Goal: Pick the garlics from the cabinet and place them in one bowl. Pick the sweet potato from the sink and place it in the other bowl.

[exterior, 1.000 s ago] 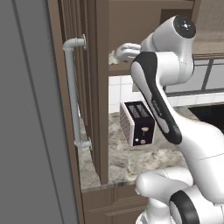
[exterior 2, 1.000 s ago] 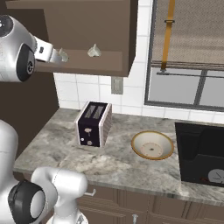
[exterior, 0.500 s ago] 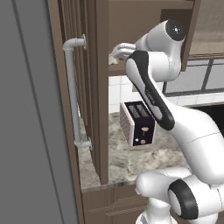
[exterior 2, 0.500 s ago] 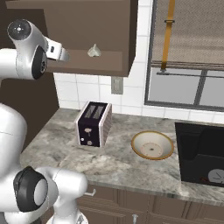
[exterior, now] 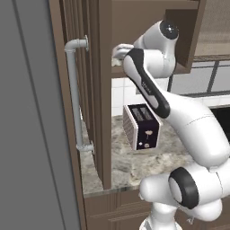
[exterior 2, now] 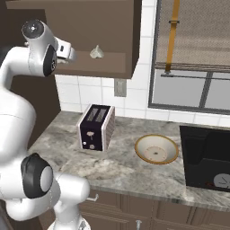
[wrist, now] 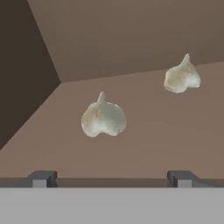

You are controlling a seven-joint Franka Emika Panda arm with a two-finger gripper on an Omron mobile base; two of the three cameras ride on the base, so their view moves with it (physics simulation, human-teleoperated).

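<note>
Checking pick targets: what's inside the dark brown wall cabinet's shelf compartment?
Two off-white garlic bulbs sit apart on the shelf of the dark brown wooden cabinet, pointed tips up. The open gripper faces them, holding nothing. The compartment's far left is shadowed.

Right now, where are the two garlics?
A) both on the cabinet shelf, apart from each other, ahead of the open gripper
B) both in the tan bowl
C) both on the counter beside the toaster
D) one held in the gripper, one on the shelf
A: the hand view shows the nearer garlic and the farther garlic sitting apart on the cabinet shelf, with the gripper open and empty.
</note>
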